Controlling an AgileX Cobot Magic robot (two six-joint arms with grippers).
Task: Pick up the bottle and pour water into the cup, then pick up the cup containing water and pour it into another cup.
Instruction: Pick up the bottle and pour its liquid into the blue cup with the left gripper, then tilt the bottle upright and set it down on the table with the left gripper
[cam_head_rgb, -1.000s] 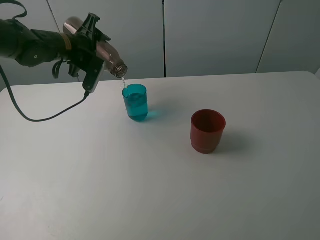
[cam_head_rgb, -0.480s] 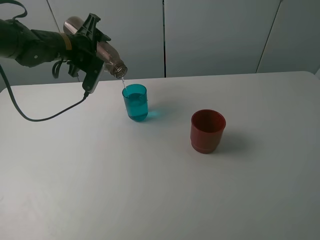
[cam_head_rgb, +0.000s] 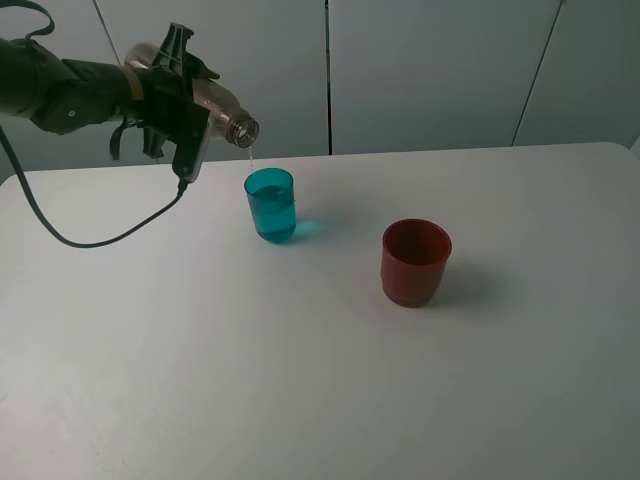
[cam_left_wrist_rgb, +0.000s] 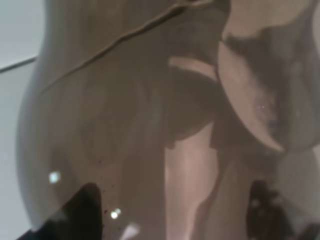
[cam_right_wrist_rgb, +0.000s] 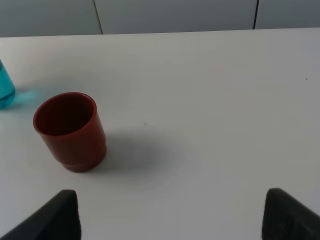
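Observation:
My left gripper (cam_head_rgb: 172, 98) is shut on the grey-brown tinted bottle (cam_head_rgb: 218, 108) and holds it tilted nearly level in the air. The open mouth points right, just above and left of the teal cup (cam_head_rgb: 270, 205). A thin trickle falls from the mouth towards the cup, which holds water. The bottle's body fills the left wrist view (cam_left_wrist_rgb: 150, 125). The red cup (cam_head_rgb: 415, 262) stands upright to the right of the teal cup and looks empty in the right wrist view (cam_right_wrist_rgb: 70, 131). My right gripper (cam_right_wrist_rgb: 170, 220) is open and empty, short of the red cup; it is outside the exterior high view.
The white table (cam_head_rgb: 320, 380) carries only the two cups. A black cable (cam_head_rgb: 90, 240) hangs from the left arm onto the table's left side. The teal cup's edge shows at the side of the right wrist view (cam_right_wrist_rgb: 4, 87). Grey wall panels stand behind the table.
The bottle's mouth has lifted a little and the bottle is closer to level. The stream into the teal cup has thinned. The cups have not moved.

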